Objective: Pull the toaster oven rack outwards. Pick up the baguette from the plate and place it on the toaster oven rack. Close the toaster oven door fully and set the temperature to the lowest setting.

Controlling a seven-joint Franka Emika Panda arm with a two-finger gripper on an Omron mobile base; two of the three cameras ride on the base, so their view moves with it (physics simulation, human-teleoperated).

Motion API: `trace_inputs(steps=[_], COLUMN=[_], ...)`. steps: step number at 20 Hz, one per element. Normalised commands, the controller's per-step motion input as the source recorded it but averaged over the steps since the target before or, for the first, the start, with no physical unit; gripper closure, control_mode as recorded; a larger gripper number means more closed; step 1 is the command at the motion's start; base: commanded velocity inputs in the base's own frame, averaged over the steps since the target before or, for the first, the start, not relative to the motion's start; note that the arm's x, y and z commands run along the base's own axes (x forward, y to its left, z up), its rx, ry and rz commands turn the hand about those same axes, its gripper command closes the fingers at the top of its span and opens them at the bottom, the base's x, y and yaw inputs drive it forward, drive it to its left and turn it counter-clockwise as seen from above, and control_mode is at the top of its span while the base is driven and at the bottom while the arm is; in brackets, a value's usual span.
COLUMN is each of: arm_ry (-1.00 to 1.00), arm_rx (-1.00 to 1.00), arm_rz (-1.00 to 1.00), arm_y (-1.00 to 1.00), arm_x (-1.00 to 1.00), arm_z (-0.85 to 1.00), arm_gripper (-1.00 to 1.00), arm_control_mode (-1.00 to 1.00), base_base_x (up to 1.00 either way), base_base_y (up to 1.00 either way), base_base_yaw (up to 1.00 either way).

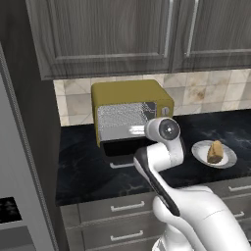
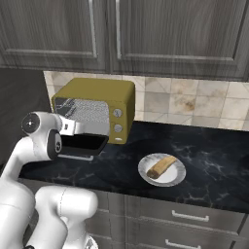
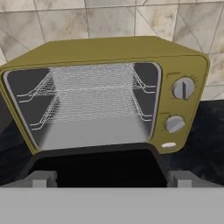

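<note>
The mustard-yellow toaster oven (image 3: 105, 50) stands on the dark counter against the tiled wall. Its toaster oven door (image 3: 94, 164) is folded down flat, so the cavity is exposed. Inside, the silvery wire toaster oven rack (image 3: 94, 94) sits on its side rails, within the cavity. My gripper (image 3: 112, 179) hovers open just above the lowered door, facing the cavity, with nothing between its fingertips (image 3: 41, 178). Right of the oven, the baguette (image 2: 162, 166) lies on the small white plate (image 2: 177, 179).
Two silver knobs (image 3: 183, 88) (image 3: 175, 124) sit on the oven's right panel. Dark wall cabinets (image 2: 146, 34) hang above the oven. A tall grey appliance (image 1: 19, 196) borders the counter on the left. Drawers (image 1: 122, 208) run below the counter edge.
</note>
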Motion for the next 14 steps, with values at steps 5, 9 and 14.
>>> trace_inputs(steps=[5, 9, 14], arm_ry=[-0.13, -0.1, -0.07], arm_rx=[0.0, 0.0, 0.0], arm_rz=[0.0, 0.0, 0.0], arm_y=[0.06, 0.13, 0.15], arm_x=[0.15, 0.14, 0.15], arm_z=[0.01, 0.04, 0.05], arm_gripper=[-1.0, -1.0, -1.0], arm_control_mode=[-1.0, -1.0, -1.0], base_base_x=[0.0, 0.0, 0.0], base_base_y=[0.0, 0.0, 0.0], base_base_yaw=[0.0, 0.0, 0.0])
